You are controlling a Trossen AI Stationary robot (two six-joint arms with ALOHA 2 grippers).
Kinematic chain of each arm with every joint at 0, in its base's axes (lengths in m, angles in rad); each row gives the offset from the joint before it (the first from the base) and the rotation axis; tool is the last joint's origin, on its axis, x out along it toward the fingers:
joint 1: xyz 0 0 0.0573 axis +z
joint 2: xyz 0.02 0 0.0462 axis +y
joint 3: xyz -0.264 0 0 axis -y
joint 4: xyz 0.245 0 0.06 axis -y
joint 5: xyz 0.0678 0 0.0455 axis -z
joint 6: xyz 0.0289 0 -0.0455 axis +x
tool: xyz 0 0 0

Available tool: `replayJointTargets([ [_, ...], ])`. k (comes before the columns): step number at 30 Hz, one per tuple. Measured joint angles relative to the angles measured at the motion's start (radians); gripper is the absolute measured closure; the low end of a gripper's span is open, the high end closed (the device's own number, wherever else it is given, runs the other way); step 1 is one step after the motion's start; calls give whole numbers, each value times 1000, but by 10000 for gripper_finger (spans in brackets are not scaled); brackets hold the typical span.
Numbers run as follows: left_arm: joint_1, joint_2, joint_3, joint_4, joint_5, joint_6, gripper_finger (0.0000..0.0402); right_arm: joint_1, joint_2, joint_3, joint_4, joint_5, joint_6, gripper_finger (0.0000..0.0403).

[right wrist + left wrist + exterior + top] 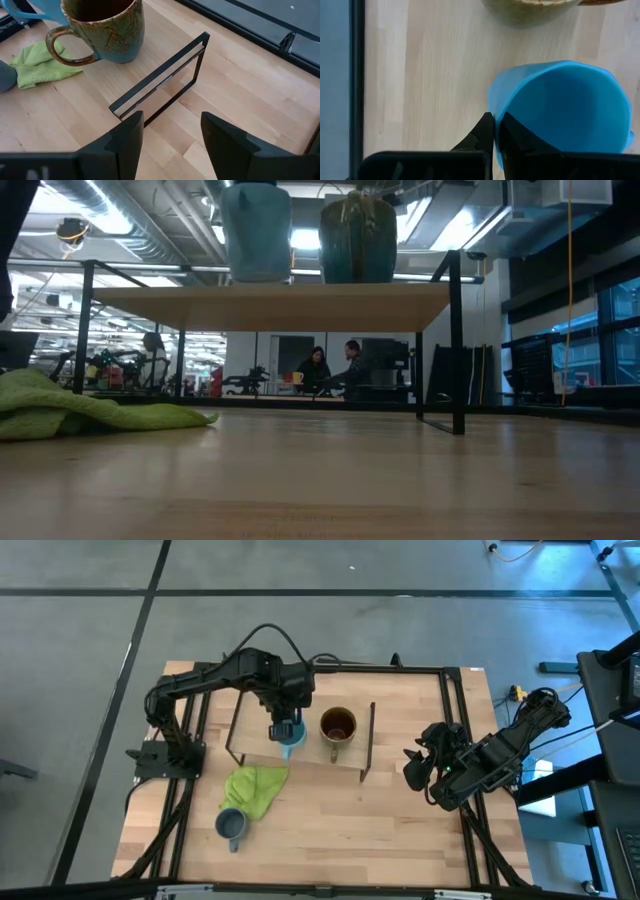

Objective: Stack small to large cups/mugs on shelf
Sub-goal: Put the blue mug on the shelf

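Fingers [487, 132] of the left gripper [286, 730] pinch the bright light-blue mug's [291, 737] rim on the light-wood shelf [300, 748], beside the olive-brown glazed mug [338, 726]; lime-green cloth [253, 787] nearby; right gripper [420, 768] waits agape

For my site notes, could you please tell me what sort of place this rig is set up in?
Probably an open-plan lab or workshop-style office: exposed ceiling ducts, people seated at desks behind the table, and a bare grey floor marked with dark lines.
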Motion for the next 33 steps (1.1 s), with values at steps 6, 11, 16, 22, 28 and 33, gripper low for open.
replayJointTargets([
  [6, 9, 26, -26, 0, 11, 18, 395, 0, 0, 0, 0, 4, 19, 202],
  [11, 37, 25, -38, 3, 19, 33, 395, 0, 0, 0, 0, 6, 19, 202],
  [16, 89, 24, -38, 26, 51, 17, 395, 0, 0, 0, 0, 17, 21, 202],
  [22, 105, 24, -38, 40, 102, 24, 395, 0, 0, 0, 0, 18, 21, 202],
  [28, 105, 24, -38, 71, 115, 37, 395, 0, 0, 0, 0, 18, 22, 202],
  [33, 106, 24, -39, 80, 115, 52, 393, 0, 0, 0, 0, 18, 22, 202],
])
